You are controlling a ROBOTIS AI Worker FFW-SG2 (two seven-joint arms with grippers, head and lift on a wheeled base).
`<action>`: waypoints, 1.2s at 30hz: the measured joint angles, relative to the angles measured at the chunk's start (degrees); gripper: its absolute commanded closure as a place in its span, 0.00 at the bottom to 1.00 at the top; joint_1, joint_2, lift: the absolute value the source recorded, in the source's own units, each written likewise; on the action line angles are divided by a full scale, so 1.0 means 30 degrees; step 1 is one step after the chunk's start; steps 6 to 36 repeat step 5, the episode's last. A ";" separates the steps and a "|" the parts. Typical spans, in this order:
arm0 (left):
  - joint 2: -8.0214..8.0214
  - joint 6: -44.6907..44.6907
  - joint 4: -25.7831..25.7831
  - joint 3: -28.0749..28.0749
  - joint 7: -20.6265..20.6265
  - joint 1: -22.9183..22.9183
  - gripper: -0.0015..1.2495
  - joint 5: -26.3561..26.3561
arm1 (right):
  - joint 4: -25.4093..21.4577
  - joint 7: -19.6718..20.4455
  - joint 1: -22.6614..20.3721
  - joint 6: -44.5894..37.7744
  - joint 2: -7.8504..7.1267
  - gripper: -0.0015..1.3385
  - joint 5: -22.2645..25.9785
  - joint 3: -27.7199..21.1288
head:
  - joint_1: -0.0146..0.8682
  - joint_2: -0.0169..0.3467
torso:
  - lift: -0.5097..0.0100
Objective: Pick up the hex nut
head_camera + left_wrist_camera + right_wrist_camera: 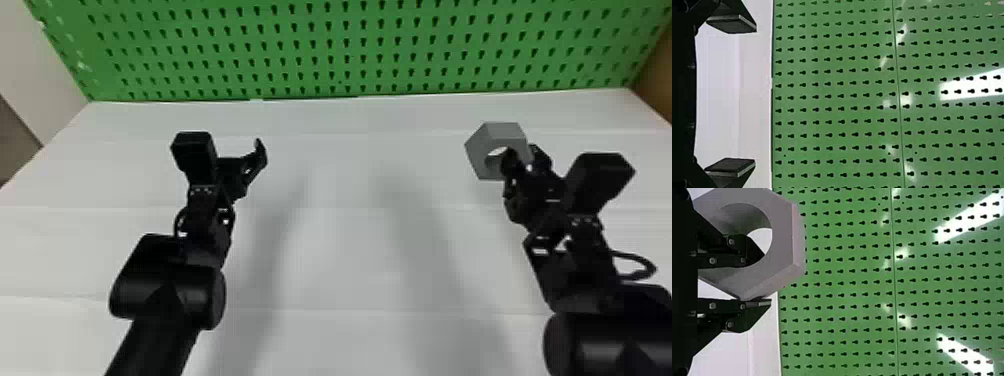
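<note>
"Green pegboard (pixel 355 50) along the back, full of keyhole slots. Taking that as our marker, where's the hex nut (pixel 500 132)?"

"In front of it, toward its right-hand end, over the white tabletop (pixel 345 260). It's grey, with a round hole through the middle."

"And what's holding it?"

"The right pincer (pixel 523 154). It's clamped on the nut's wall: one black finger sits inside the hole, the other lies against the outside."

"The left pincer (pixel 231 150)?"

"Also in front of the pegboard, but toward its left-hand side, well apart from the nut. Released, nothing between the fingers; the left wrist view shows them spread wide."

"Anything flanking the pegboard?"

"A pale wall (pixel 40 60) beside its left end and a dark strip (pixel 657 75) beside its right. Oh, and white reflections (pixel 967 221) shine on the board itself in both wrist views."
</note>
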State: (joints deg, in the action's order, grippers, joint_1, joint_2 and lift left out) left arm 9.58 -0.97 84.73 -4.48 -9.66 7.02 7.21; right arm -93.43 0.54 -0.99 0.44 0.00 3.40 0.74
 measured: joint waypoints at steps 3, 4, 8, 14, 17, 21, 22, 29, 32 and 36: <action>0.0000 -0.0003 0.0000 -0.0001 0.0000 -0.0011 0.07 0.0010 | 0.0000 -0.0003 -0.0001 0.0000 0.0000 0.78 -0.0020 -0.0008 | 0.91 0.46 | 0.82; 0.0000 -0.0003 0.0000 -0.0001 0.0000 -0.0017 0.07 0.0015 | 0.0000 -0.0005 -0.0002 0.0000 0.0000 0.78 -0.0029 -0.0008 | 0.91 0.46 | 0.82; 0.0000 -0.0003 0.0000 -0.0001 0.0000 -0.0021 0.07 0.0021 | 0.0000 -0.0005 -0.0003 0.0000 0.0000 0.78 -0.0037 -0.0005 | 0.91 0.46 | 0.82; 0.0000 -0.0003 0.0000 -0.0001 0.0000 -0.0021 0.07 0.0021 | 0.0000 -0.0005 -0.0003 0.0000 0.0000 0.78 -0.0037 -0.0005 | 0.91 0.46 | 0.82; 0.0000 -0.0003 0.0000 -0.0001 0.0000 -0.0021 0.07 0.0021 | 0.0000 -0.0005 -0.0003 0.0000 0.0000 0.78 -0.0037 -0.0005 | 0.91 0.46 | 0.82; 0.0000 -0.0003 0.0000 -0.0001 0.0000 -0.0021 0.07 0.0021 | 0.0000 -0.0005 -0.0003 0.0000 0.0000 0.78 -0.0037 -0.0005 | 0.91 0.46 | 0.82; 0.0000 -0.0003 0.0000 -0.0001 0.0000 -0.0021 0.07 0.0021 | 0.0000 -0.0005 -0.0003 0.0000 0.0000 0.78 -0.0037 -0.0005 | 0.91 0.46 | 0.82; 0.0000 -0.0003 0.0000 -0.0001 0.0000 -0.0021 0.07 0.0021 | 0.0000 -0.0005 -0.0003 0.0000 0.0000 0.78 -0.0037 -0.0005 | 0.91 0.46 | 0.82; 0.0000 -0.0003 0.0000 -0.0001 0.0000 -0.0021 0.07 0.0021 | 0.0000 -0.0005 -0.0003 0.0000 0.0000 0.78 -0.0037 -0.0005 | 0.91 0.46 | 0.82; 0.0000 -0.0003 0.0000 -0.0001 0.0000 -0.0021 0.07 0.0021 | 0.0000 -0.0005 -0.0003 0.0000 0.0000 0.78 -0.0037 -0.0005 | 0.91 0.46 | 0.82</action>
